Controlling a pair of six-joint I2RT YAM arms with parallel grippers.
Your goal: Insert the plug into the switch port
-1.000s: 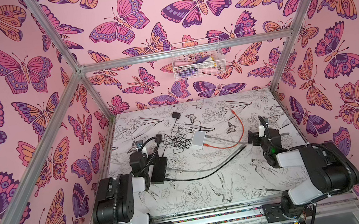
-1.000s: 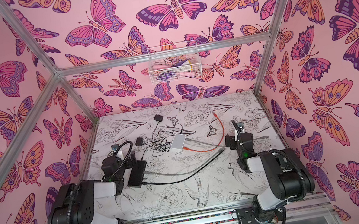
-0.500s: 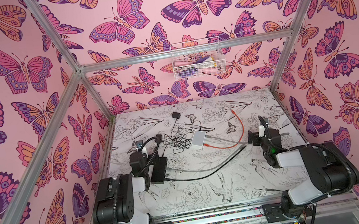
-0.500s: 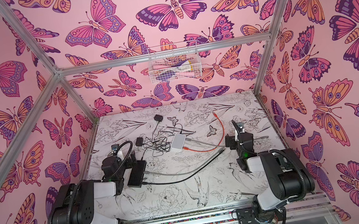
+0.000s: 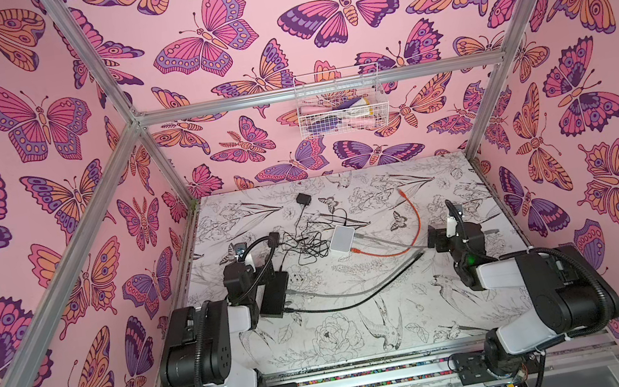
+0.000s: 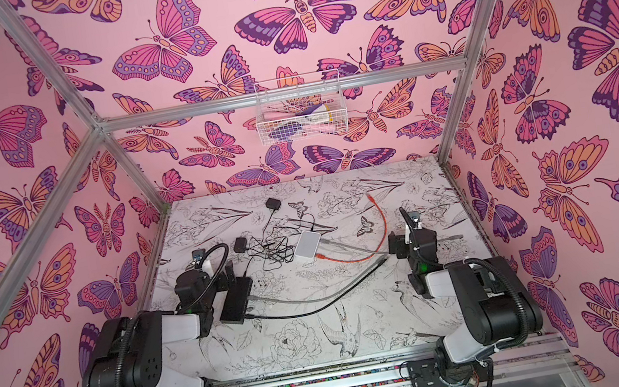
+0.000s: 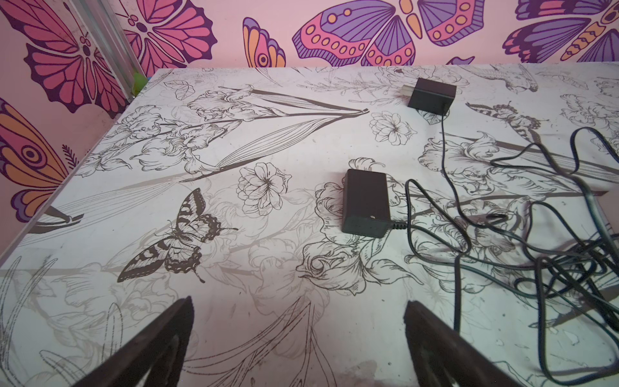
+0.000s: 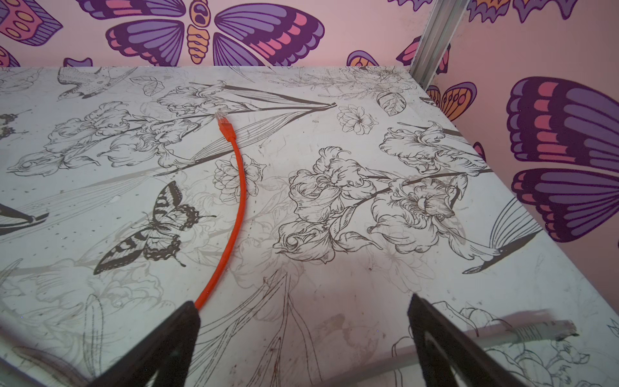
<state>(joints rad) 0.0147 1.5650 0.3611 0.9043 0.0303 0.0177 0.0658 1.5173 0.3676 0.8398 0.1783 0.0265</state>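
Left end effector (image 7: 298, 301) and right end effector (image 8: 303, 300) are being held spread, empty; orange plug (image 8: 225, 125) is being left loose well beyond the white switch (image 5: 342, 238), which risks being dragged by orange cable (image 8: 239, 207) tension.

On the counter (image 5: 324, 348) I counted one white switch (image 5: 342, 238), one black box (image 5: 274, 299), two black power adapters (image 7: 366, 206) (image 7: 432, 95), one orange cable (image 8: 234, 201), two grey cables (image 5: 357, 292) (image 8: 495, 336) and one thick black cable (image 5: 343, 308). One wire basket (image 5: 339, 101) hung on the wall. Of my own I counted two: the left end effector (image 7: 298, 303) and the right end effector (image 8: 303, 302).
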